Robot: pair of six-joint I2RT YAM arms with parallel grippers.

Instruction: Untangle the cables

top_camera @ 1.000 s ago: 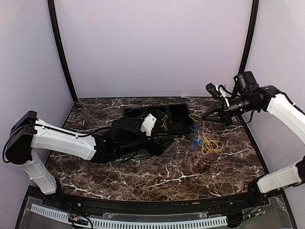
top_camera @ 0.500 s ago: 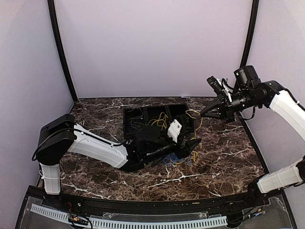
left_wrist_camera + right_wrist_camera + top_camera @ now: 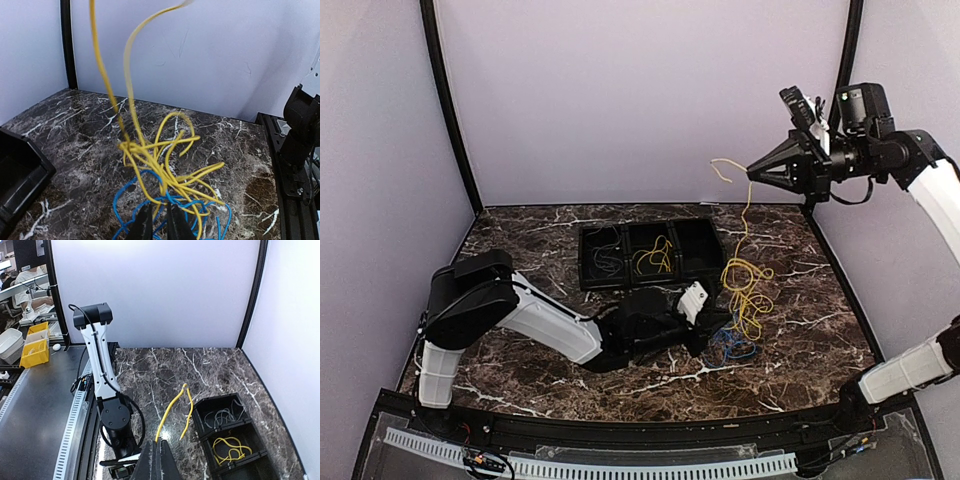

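The cables are a tangle of yellow loops [image 3: 745, 290] over blue loops [image 3: 730, 345] on the table, right of the black tray [image 3: 582, 258]. My right gripper [image 3: 752, 172] is high above the table and shut on one yellow cable [image 3: 170, 412], which hangs from it down into the tangle. My left gripper [image 3: 715, 335] lies low at the tangle's near side. In the left wrist view its fingers [image 3: 145, 225] stand almost together at the blue loops [image 3: 125, 192], with blue and yellow strands in the narrow gap. The yellow loops [image 3: 165, 155] rise just beyond.
The tray [image 3: 250, 405] has three compartments: grey wires [image 3: 222, 415] in one, a yellow cable [image 3: 230, 447] in the middle, the third looks bare. The left arm's forearm [image 3: 550, 325] lies across the table in front of it. Walls enclose three sides.
My right gripper rose almost straight up, drawing the yellow cable out of the tangle. My left arm swung right from the tray to the tangle and its jaws closed.
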